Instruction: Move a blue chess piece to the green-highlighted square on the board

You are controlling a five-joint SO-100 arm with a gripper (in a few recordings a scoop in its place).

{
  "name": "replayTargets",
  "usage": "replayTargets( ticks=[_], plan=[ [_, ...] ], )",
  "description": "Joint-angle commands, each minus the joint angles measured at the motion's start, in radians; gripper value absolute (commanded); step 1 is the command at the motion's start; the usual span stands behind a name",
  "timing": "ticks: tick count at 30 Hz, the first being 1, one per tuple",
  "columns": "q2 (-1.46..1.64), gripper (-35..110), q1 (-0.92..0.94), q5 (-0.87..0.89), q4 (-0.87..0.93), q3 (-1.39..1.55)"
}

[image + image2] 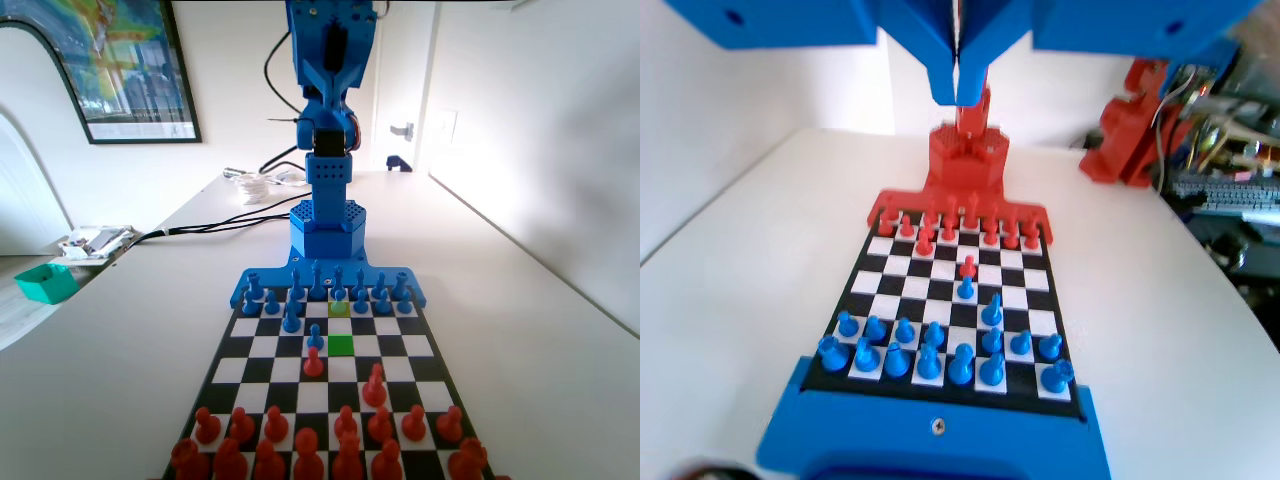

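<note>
Hanging high above the chequered board (330, 372), blue plastic gripper (957, 85): jaws pressed together, holding nothing. Round-headed blue pawn (339, 291) on pale yellow-green square, two squares behind flat green square (341, 345).

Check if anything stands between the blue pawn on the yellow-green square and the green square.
Nothing visible does. Between the pawn and the green square lies one bare white square. Another blue pawn stands beside the green square, to its left in the fixed view.

Green-highlighted square (341, 345) bare; blue pawn (315, 337) just left.
</note>
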Motion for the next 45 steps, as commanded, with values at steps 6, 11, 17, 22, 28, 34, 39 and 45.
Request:
replayTargets(
  ticks=[6,11,17,22,28,34,39,45],
  plan=[
    [-0.598,1,0.008,0.120,0.015,-0.284],
    [-0.799,1,0.034,0.087,0.008,-0.288],
    [-0.897,1,0.032,0.049,-0.054,-0.166],
    [-1.002,1,0.021,0.055,-0.133,-0.091],
    [-1.124,4,-0.005,0.095,-0.238,-0.064],
    [-1.155,9,-0.014,0.130,-0.305,-0.049],
    [-1.180,11,-0.025,0.167,-0.324,-0.043],
    [-1.175,11,-0.023,0.190,-0.399,0.034]
  ],
)
